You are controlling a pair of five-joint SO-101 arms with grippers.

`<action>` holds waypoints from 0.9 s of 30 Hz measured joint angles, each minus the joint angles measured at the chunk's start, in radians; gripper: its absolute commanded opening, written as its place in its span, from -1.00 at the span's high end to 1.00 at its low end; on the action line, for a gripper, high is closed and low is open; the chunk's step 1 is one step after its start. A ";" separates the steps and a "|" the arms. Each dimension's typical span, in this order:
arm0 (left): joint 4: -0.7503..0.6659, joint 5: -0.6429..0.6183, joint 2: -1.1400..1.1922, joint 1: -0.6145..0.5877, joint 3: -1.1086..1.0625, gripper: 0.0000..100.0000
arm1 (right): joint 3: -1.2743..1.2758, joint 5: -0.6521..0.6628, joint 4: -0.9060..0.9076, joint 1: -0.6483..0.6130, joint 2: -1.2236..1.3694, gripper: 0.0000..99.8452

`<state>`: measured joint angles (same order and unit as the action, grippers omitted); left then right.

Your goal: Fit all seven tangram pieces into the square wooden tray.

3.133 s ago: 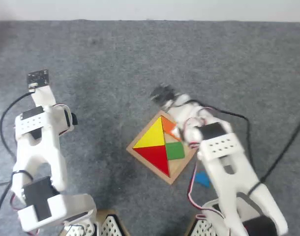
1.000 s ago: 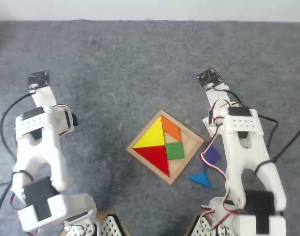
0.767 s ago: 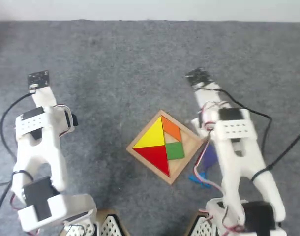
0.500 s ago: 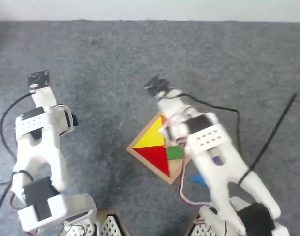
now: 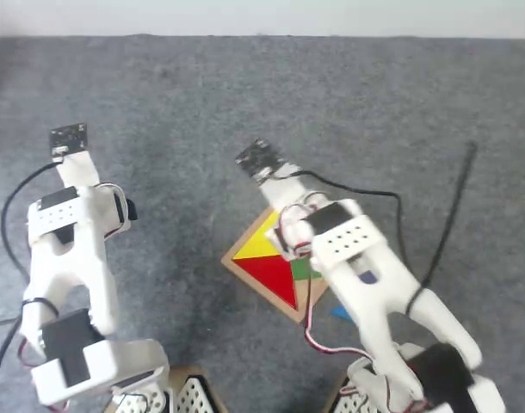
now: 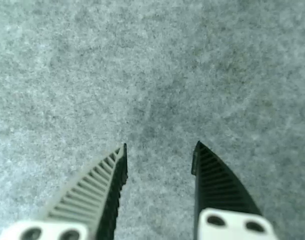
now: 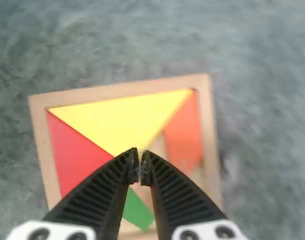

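Note:
The square wooden tray [image 7: 117, 90] holds a yellow triangle [image 7: 127, 117], a red triangle [image 7: 75, 152], an orange piece [image 7: 185, 132] and a green piece [image 7: 137, 212]. My right gripper [image 7: 139, 152] hangs shut just above the tray's middle, with nothing seen between its fingers. In the high view the right arm [image 5: 340, 237] leans over the tray [image 5: 245, 267] and hides its right half. A purple piece [image 5: 367, 277] and a blue piece [image 5: 338, 313] lie on the carpet right of the tray. My left gripper [image 6: 160, 147] is open over bare carpet, far left of the tray.
Grey carpet covers the whole table. The left arm [image 5: 69, 249] stands at the left side. A black cable [image 5: 443, 232] runs from the right arm toward the right. Open carpet lies beyond and to the left of the tray.
The right arm has swung left from beside the tray to over it, now covering its right half. The left arm and the loose purple and blue pieces have stayed put.

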<state>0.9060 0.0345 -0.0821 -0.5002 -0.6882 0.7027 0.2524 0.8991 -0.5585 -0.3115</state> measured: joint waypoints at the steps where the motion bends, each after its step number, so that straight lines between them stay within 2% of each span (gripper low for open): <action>1: 0.000 0.000 0.000 0.000 0.000 0.59 | 0.000 0.015 0.025 0.005 -0.021 0.98; 8: 0.000 0.000 0.000 0.000 0.000 0.59 | 0.000 0.100 0.242 -0.097 -0.115 0.98; 11: 0.000 0.000 0.000 0.000 0.000 0.59 | 0.000 0.146 0.296 -0.100 -0.112 0.98; 19: 0.000 0.000 0.000 0.000 0.000 0.59 | -0.015 0.196 0.203 -0.051 0.074 0.98; 27: 0.000 0.000 0.000 0.000 0.000 0.59 | -0.183 0.204 0.170 0.032 0.308 0.98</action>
<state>0.9060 0.0345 -0.0821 -0.5002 -0.6882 0.5201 0.4565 1.0694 -0.5263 -0.0031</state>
